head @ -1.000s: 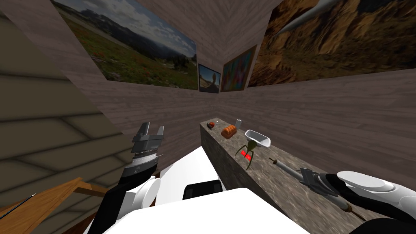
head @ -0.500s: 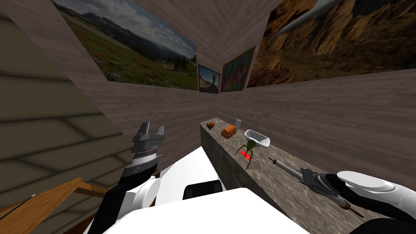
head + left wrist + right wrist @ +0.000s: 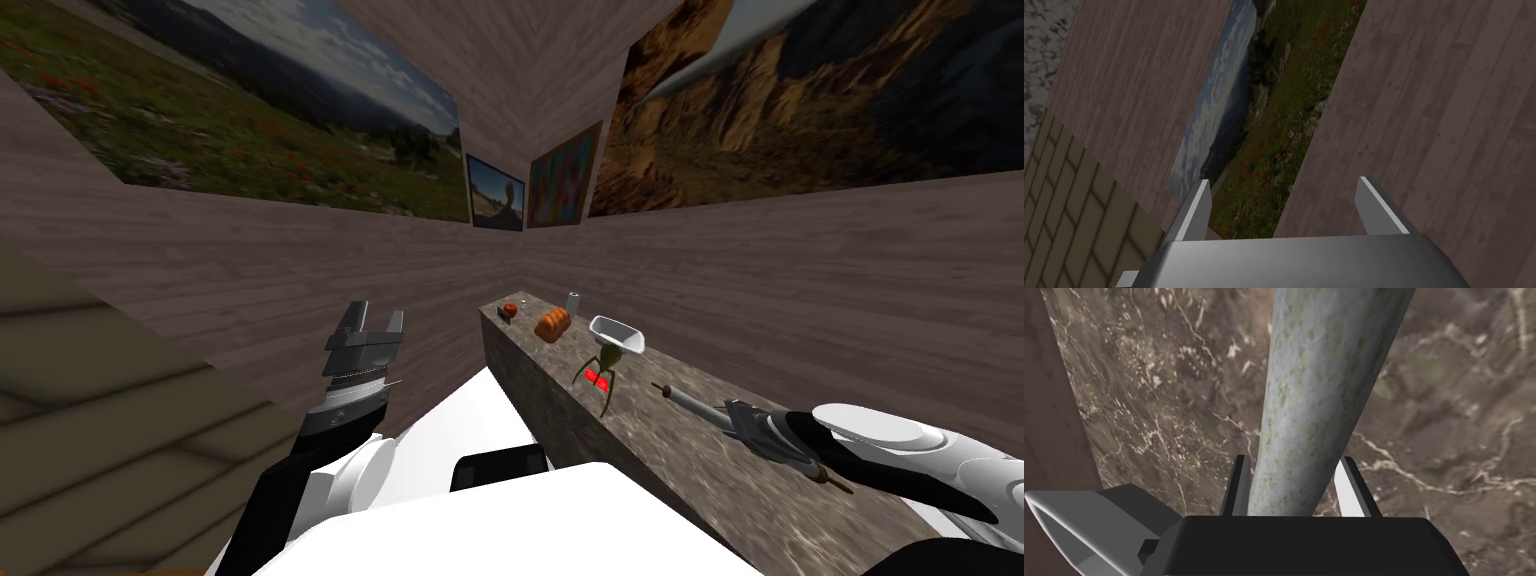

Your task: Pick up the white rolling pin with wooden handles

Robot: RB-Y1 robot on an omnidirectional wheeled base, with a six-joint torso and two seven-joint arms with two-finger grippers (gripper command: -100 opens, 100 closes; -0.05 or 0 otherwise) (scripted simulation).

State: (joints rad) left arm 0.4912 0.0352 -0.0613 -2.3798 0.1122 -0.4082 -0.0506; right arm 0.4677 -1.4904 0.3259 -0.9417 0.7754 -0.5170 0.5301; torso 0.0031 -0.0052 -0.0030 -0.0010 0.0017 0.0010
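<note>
Gripping: the right gripper [image 3: 1295, 460] has its two fingers closed against opposite sides of the rolling pin [image 3: 1319, 388], about halfway along the barrel.
Pin's look: the barrel is round and pale grey with a mottled, faintly greenish surface. The handles are thin and dark brown.
Pin's ends: in the head view, one handle of the rolling pin [image 3: 700, 408] points toward the far end of the counter, and the other pokes out on the near side of the right gripper [image 3: 745, 425].
Pin's place: it lies lengthwise over the brown, white-veined stone counter [image 3: 560, 410], on its near half. I cannot tell whether it touches the top or hangs just above it.
Counter under the hand: the stone top [image 3: 1174, 413] spreads on both sides of the barrel.
Right arm: the white forearm comes in low from the right and reaches across the counter, with the hand aimed down at the pin.
Left arm: it is raised beside the counter's left side, well apart from the pin, with the left gripper [image 3: 372, 322] pointing up.
Left fingers: the left gripper [image 3: 1284, 181] is spread wide and holds nothing.
Beyond the pin: a green long-legged tool with red patches [image 3: 603, 375], a white dish [image 3: 617, 334] and a bread loaf [image 3: 551, 323].
</note>
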